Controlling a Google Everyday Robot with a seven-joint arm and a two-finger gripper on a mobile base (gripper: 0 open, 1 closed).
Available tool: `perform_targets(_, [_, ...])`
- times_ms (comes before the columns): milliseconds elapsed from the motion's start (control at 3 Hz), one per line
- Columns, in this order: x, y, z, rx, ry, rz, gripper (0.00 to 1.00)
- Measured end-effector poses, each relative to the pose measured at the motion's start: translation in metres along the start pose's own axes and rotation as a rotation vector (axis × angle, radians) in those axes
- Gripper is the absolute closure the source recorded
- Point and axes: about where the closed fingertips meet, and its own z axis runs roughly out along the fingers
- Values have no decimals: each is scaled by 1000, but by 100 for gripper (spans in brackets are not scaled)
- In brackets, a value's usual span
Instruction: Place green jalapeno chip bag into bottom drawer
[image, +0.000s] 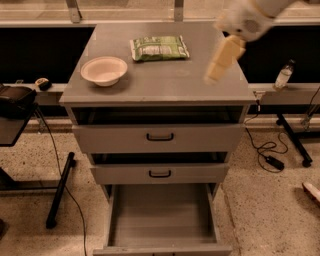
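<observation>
Grey, matte and flat-topped, the table (170, 82) carries two items. The bag (159, 48) is green crinkled foil with white label patches, rectangular, lying flat near the back edge at about mid-width. The bowl (104, 70) is pale, round and shallow, with a smooth rim. It sits near the left edge, ahead and to the left of the bag, and apart from it.

The hand (216, 69) is cream, smooth and blocky, tilted downward from a rounded white arm. It hangs over the table near the right edge, well apart from the bag. Whether it is open or closed cannot be told. No item is seen in it.

Below the front edge, the bottom drawer (162, 215) stands pulled well out, showing a wide, flat grey base and tall side walls. Above it, two shallower drawers (200, 139) stand slightly out, each with a black loop handle (160, 136) at the centre of its face.

A clear bottle (283, 75) stands upright on a ledge beyond the right edge. The ground (265, 210) is speckled stone.
</observation>
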Motion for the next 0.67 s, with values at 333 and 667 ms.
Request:
perform_targets(333, [-60,-39,46,40,-133,-145,0])
perform_targets(667, [-64,-40,57,38,-156,-186,0])
